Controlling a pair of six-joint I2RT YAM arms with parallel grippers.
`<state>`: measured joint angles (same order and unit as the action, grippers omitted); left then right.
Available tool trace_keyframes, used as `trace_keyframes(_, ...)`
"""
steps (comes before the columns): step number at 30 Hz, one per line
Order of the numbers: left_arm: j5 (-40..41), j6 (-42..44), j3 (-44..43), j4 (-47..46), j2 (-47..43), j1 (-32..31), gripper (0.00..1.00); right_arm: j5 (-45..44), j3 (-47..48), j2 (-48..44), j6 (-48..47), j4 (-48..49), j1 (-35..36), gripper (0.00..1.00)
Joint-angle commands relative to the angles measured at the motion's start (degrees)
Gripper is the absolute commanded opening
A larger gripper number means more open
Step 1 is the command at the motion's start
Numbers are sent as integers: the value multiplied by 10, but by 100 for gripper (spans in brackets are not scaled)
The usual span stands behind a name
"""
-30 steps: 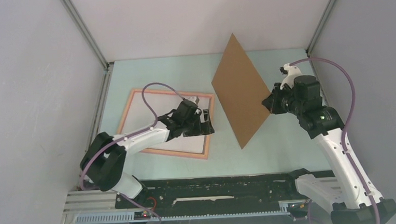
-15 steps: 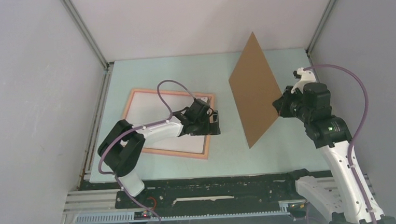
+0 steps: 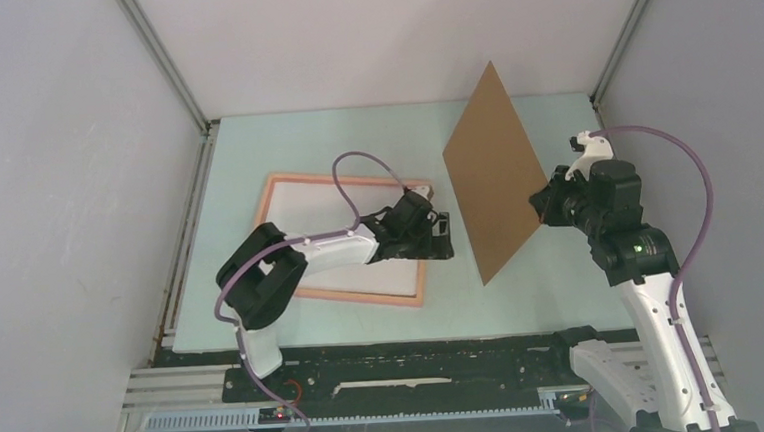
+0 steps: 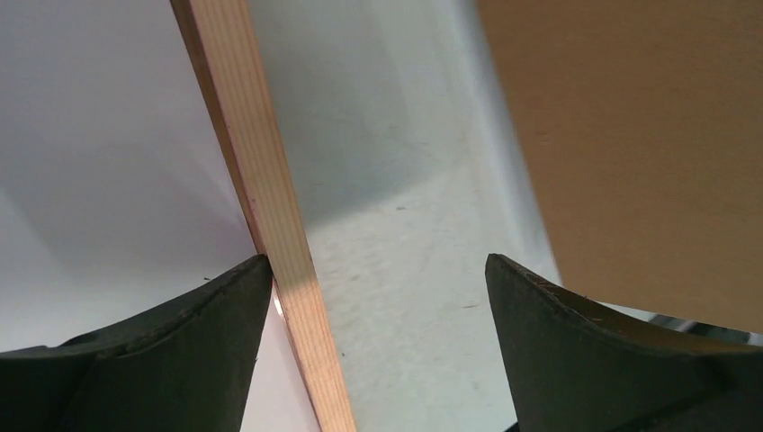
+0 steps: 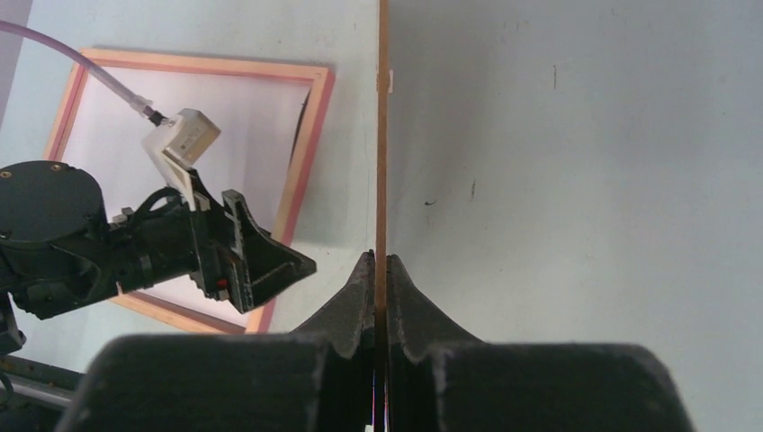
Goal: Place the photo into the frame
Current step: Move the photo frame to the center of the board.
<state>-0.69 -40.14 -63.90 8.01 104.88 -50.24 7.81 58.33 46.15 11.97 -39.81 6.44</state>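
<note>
Frame [image 3: 363, 296]: flat, at 9 o'clock of centre; dragged toward 3 o'clock since a second ago
Left gripper [image 3: 443, 236]: jaws apart, astride the frame's 3 o'clock rail
Right gripper [image 3: 540, 206]: clamped on backing board [image 3: 490, 169]; board now lifted clear, further toward 3 o'clock
Photo: blue face unseen; white sheet [image 3: 308, 220] fills the frame, perhaps its back; closing likely next

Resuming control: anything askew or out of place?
The frame lies rotated against the table edges, the open left gripper straddling one rail. The right gripper pinches the backing board upright instead of flat.
</note>
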Motion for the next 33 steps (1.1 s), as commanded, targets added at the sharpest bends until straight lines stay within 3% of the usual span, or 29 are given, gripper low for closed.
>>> trace_keyframes(1,-52,-24,-50,-30,42,-38,93,-13,3,-13,-31,50,-3,0)
trace_keyframes(9,-69,-22,-66,-37,32,-50,93,-40,0,-48,-89,76,-3,0)
trace_keyframes(14,-54,15,-42,-30,-68,-50,100,-10,8,-46,-118,148,-12,0)
trace_keyframes(20,4,50,-14,52,-235,-40,100,92,17,2,-178,233,-13,0)
trace_keyframes(28,-99,-20,118,43,-431,98,100,154,63,41,-263,322,25,0)
trace_keyframes(33,-143,-80,167,47,-529,173,100,246,100,95,-353,309,51,0)
